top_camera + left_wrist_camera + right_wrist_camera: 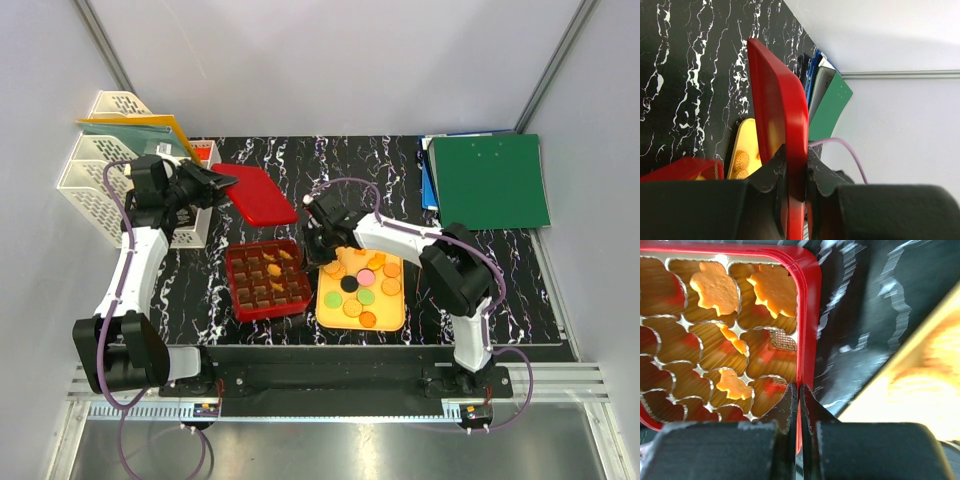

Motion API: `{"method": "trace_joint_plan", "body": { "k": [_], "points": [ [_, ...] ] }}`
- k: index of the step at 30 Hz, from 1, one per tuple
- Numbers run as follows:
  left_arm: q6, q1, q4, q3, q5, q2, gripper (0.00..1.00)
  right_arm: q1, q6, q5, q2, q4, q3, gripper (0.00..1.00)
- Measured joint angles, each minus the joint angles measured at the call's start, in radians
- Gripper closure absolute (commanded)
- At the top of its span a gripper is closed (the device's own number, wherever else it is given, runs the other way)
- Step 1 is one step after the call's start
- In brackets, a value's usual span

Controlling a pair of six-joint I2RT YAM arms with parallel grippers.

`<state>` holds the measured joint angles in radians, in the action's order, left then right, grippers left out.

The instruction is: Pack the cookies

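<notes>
The cookies lie in two places. Several orange, green, pink and black ones (366, 297) sit on the yellow tray (398, 318). A few orange flower-shaped ones (271, 268) sit in cells of the red grid box (233, 290); they also show in the right wrist view (715, 287). My right gripper (318, 255) is shut on the box's right wall (807, 315), the wall pinched between its tips (799, 392). My left gripper (225, 182) is shut on the edge of the red lid (255, 193) and holds it above the table at the back left; the lid also shows in the left wrist view (780, 115).
White file racks (95, 170) and a small white box (195, 215) stand at the far left. A green folder (490, 180) on blue ones lies at the back right. The tray sits right beside the box.
</notes>
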<state>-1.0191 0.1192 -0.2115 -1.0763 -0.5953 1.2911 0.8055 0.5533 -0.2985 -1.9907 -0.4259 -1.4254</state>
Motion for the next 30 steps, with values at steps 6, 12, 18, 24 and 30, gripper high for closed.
{"method": "trace_joint_plan", "body": {
  "k": [6, 12, 18, 24, 30],
  "points": [
    [-0.001, 0.000, 0.000, 0.006, -0.003, 0.000, 1.00, -0.048, -0.001, 0.126, -0.008, -0.048, -0.054, 1.00],
    [-0.003, 0.000, 0.005, 0.007, -0.006, 0.000, 1.00, -0.062, -0.011, 0.239, -0.049, -0.113, -0.143, 1.00],
    [-0.012, -0.002, 0.031, 0.021, -0.013, 0.000, 1.00, -0.100, -0.024, 0.296, -0.135, -0.179, -0.287, 1.00],
    [-0.008, -0.003, 0.050, 0.055, -0.025, 0.000, 0.99, -0.184, -0.034, 0.343, -0.198, -0.216, -0.391, 1.00],
    [-0.002, -0.003, 0.155, 0.163, -0.066, -0.009, 0.98, -0.237, -0.056, 0.390, -0.201, -0.231, -0.401, 1.00]
  ]
}}
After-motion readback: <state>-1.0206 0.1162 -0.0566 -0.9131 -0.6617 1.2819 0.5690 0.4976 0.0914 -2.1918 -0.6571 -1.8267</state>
